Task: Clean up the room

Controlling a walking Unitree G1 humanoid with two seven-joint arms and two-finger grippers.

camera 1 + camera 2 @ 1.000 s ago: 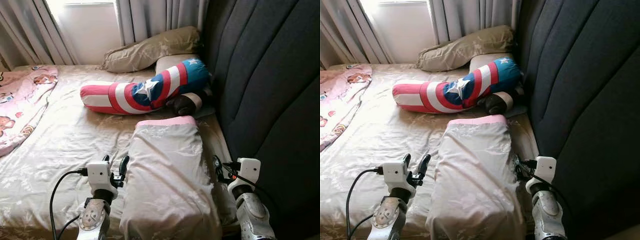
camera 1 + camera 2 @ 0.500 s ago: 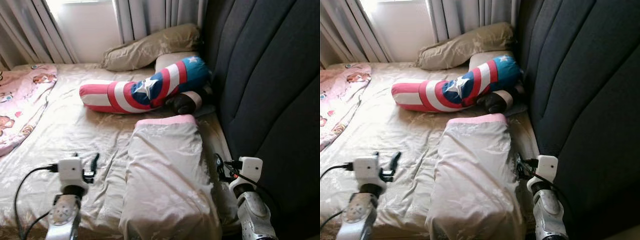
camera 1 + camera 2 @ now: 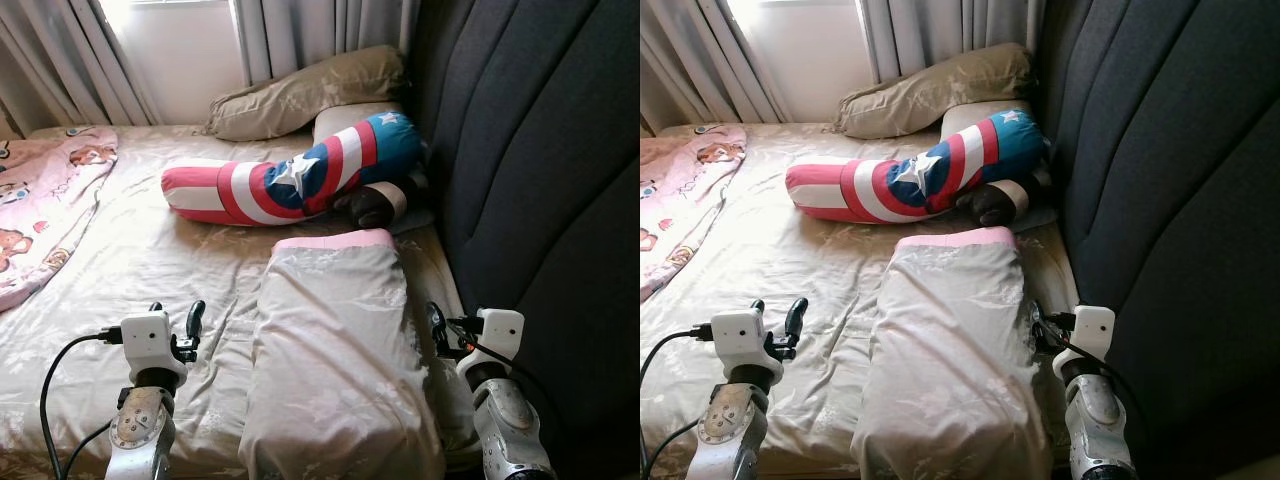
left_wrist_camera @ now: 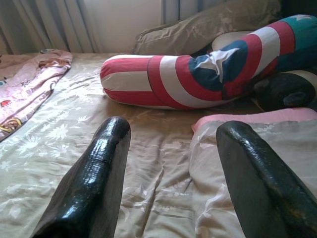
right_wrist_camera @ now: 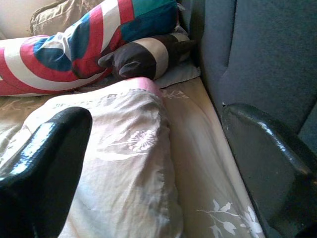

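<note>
A long pillow (image 3: 335,350) in a pale flowered cover with a pink end lies lengthwise in the lower middle of the head views, on the bed (image 3: 130,260), close to the dark headboard (image 3: 540,170) on the right. The left gripper (image 3: 177,318) hovers over the sheet at lower left, fingers spread and empty, a little apart from the pillow's left edge. The right gripper (image 3: 433,325) sits at lower right, between the pillow's right edge and the headboard, fingers also spread. The pillow looks soft, light and floppy; it will likely sag if lifted by one end, so pinching both long edges near the middle seems safest. A striped bolster (image 3: 290,180) lies across the upper middle.
</note>
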